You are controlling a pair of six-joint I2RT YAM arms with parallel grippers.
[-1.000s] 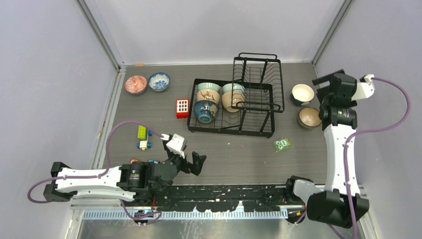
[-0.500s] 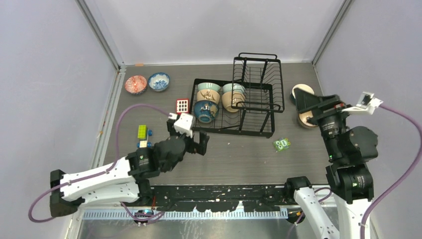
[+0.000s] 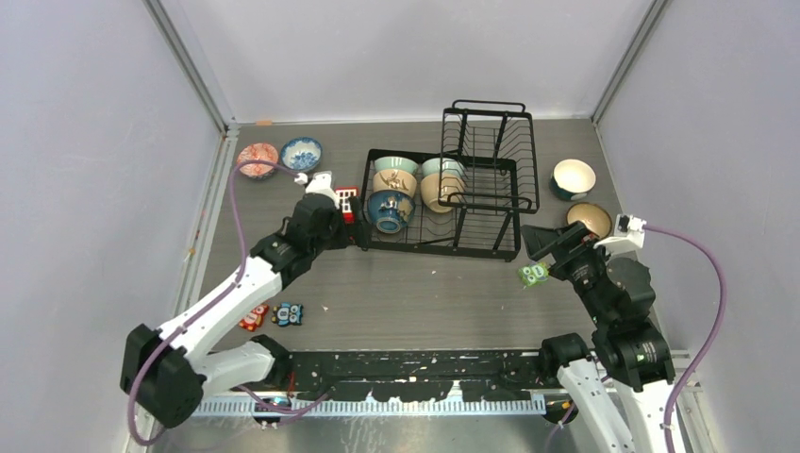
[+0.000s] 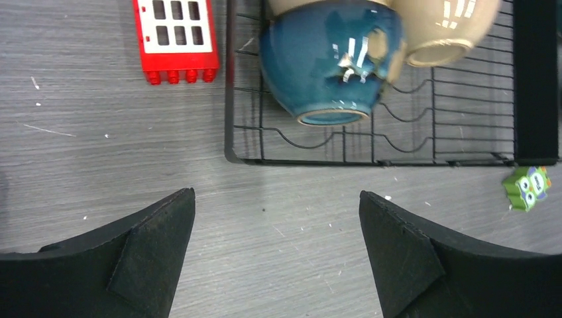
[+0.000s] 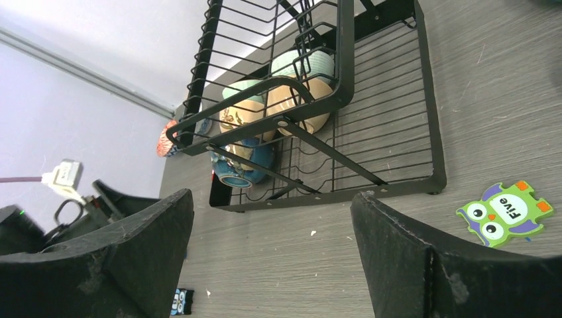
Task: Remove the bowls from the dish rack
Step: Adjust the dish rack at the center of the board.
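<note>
Well, far to the left of the large black wire dish rack [image 3: 436, 247], up by the back wall, a red patterned ceramic bowl [image 3: 257, 159] and a blue-and-white patterned ceramic bowl [image 3: 302, 154] sit side by side on the grey table [image 3: 425, 302]. Two small colourful owl cards [image 3: 274, 314] lie well out from the rack's front left corner, close to the arm bases. The left gripper [image 4: 275, 199] hovers just off that same corner, its black fingers spread wide and nothing between them. A small red plastic block with white squares [image 3: 346, 203] lies just beside the rack's left edge.

Five bowls lean on their sides in the left part of the rack's flat tray. A dark blue glazed bowl [image 4: 331, 59] is at the front, with a tan bowl [image 3: 394, 183] and a pale green bowl [image 3: 396, 165] behind it. To their right are a second tan bowl [image 3: 437, 193] and a second pale green bowl [image 3: 441, 167].

Off the rack's front right corner the right gripper [image 5: 272, 199] faces the rack, jaws wide and empty, with a green owl card [image 3: 533, 274] just beside it. Right of the rack, on the table, stand a cream-lined dark bowl [image 3: 574, 177] and a brown bowl [image 3: 590, 219]
</note>
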